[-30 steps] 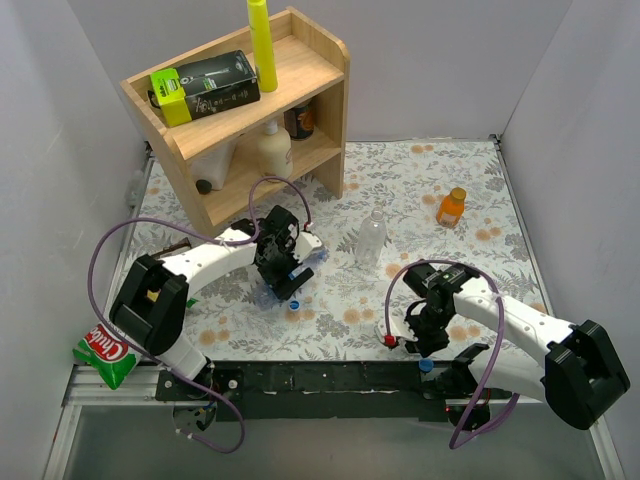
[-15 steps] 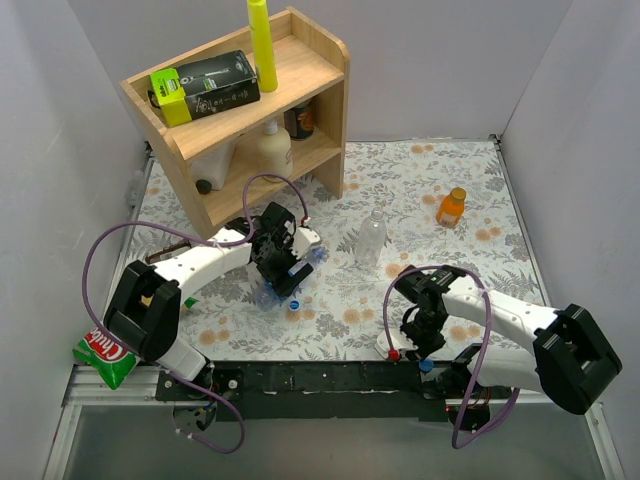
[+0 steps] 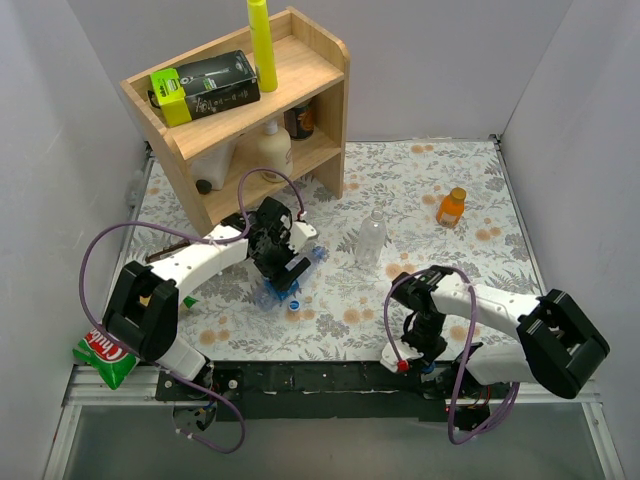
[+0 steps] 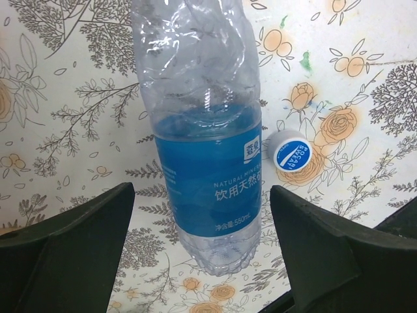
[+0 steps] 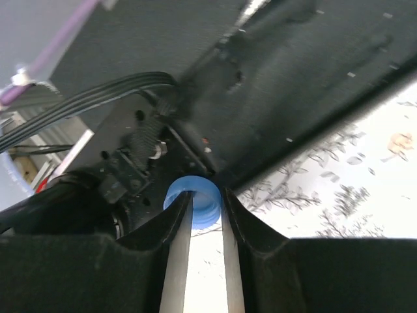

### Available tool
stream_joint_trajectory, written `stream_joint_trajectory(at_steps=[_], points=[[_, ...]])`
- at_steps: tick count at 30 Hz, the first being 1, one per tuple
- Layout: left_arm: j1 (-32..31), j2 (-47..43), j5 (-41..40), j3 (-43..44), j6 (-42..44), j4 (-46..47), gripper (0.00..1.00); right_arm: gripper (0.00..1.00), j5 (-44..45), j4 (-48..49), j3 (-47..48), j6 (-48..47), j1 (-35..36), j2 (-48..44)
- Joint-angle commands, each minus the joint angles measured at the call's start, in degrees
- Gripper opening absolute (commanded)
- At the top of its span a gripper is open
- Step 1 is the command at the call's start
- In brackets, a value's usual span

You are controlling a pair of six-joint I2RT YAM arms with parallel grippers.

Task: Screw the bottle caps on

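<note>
While the left gripper [image 4: 199, 194] hovers with its fingers spread wide, we see the clear bottle with blue label [image 4: 210, 171] lying on the flowered table [image 4: 365, 78] between them, touched by neither finger. A white-and-blue cap [image 4: 291, 150] rests flat on the table just beside the bottle. At the near edge we find the right gripper [image 5: 207, 195] over the black base rail [image 3: 330, 378], fingers drawn almost together, with the blue cap [image 5: 193, 186] at their tips; we cannot tell whether they clamp it. The clear unlabelled bottle [image 3: 371, 238] and the orange bottle [image 3: 451, 208] stand upright, well apart.
</note>
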Motion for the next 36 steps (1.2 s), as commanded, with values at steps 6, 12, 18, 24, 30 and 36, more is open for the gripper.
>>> stream_joint_trajectory(at_steps=[6,12,18,24,30,36], points=[[2.1,-3.06,-0.05,2.62,0.49,-0.23,0.83,0.22,-1.24,-3.11,2.56,-5.31,0.99,2.42],[2.89,-10.07,6.88,2.88,-3.36,5.37,0.82,0.03,-2.55,-0.65,12.3,7.07,0.12,1.02],[2.89,-27.64,24.12,-5.28,-14.79,26.61,0.85,0.01,-7.92,13.29,32.7,39.76,0.2,-2.06],[2.8,-24.61,29.48,-1.96,-21.39,30.81,0.81,0.01,7.71,47.63,32.89,66.04,0.29,-8.3],[2.8,-18.53,32.12,1.83,-27.27,33.16,0.74,0.01,18.71,55.95,34.91,68.09,0.9,-7.77],[2.8,-16.51,35.72,1.92,-32.99,38.26,0.75,0.01,19.59,57.45,34.03,65.8,1.34,-8.3]])
